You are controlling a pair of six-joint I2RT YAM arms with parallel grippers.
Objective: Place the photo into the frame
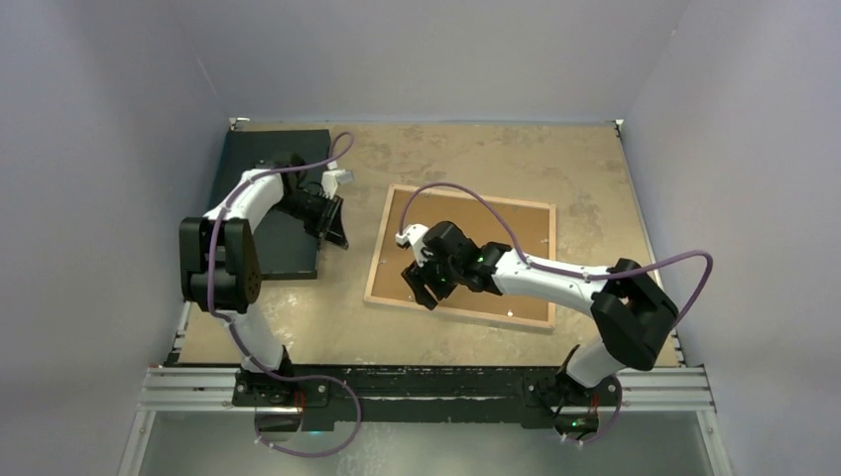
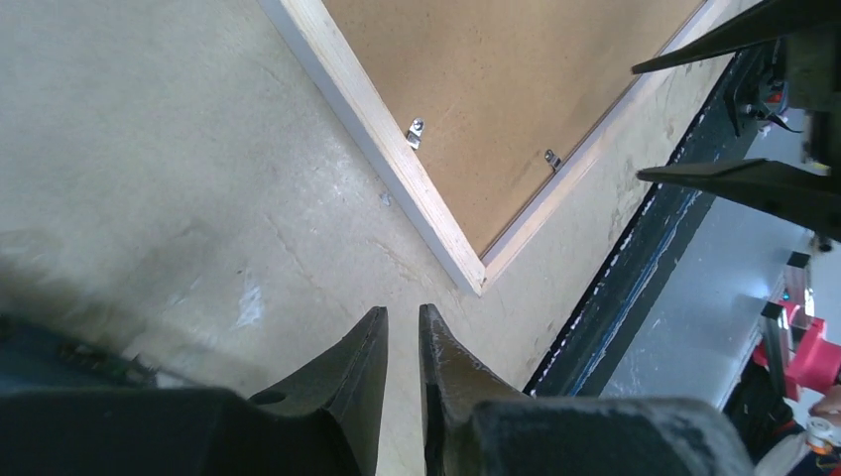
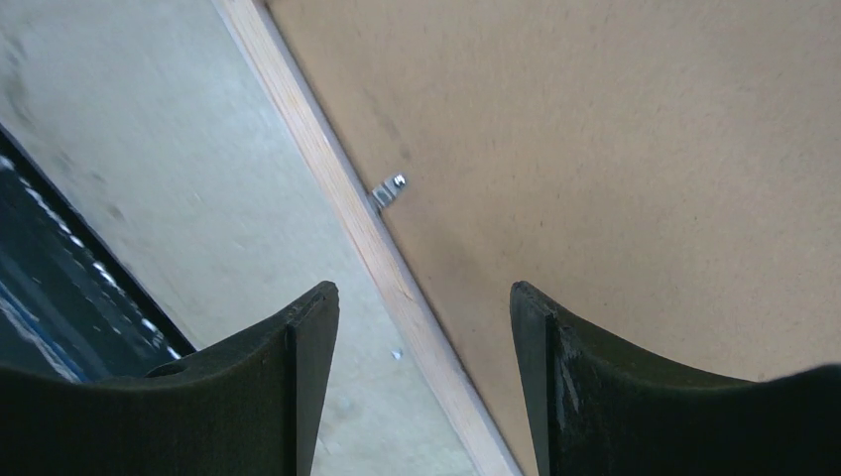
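The frame (image 1: 379,248) lies back-up on the table with a brown fibreboard backing panel (image 1: 536,223) set inside its light wooden rails. The photo is hidden. My right gripper (image 1: 424,295) hovers over the frame's near-left part; its jaws stand open astride the wooden rail (image 3: 337,188), one finger over the table and one over the panel (image 3: 595,149), gripping nothing (image 3: 424,293). My left gripper (image 1: 336,236) is left of the frame, above bare table. A narrow gap shows between its fingers, with nothing in it (image 2: 402,315). The frame's corner (image 2: 474,278) lies just ahead of it.
A flat black board (image 1: 268,159) lies at the far left under the left arm. Small metal clips (image 2: 415,130) (image 3: 389,188) sit on the frame's inner edge. A black rail (image 1: 426,382) runs along the table's near edge.
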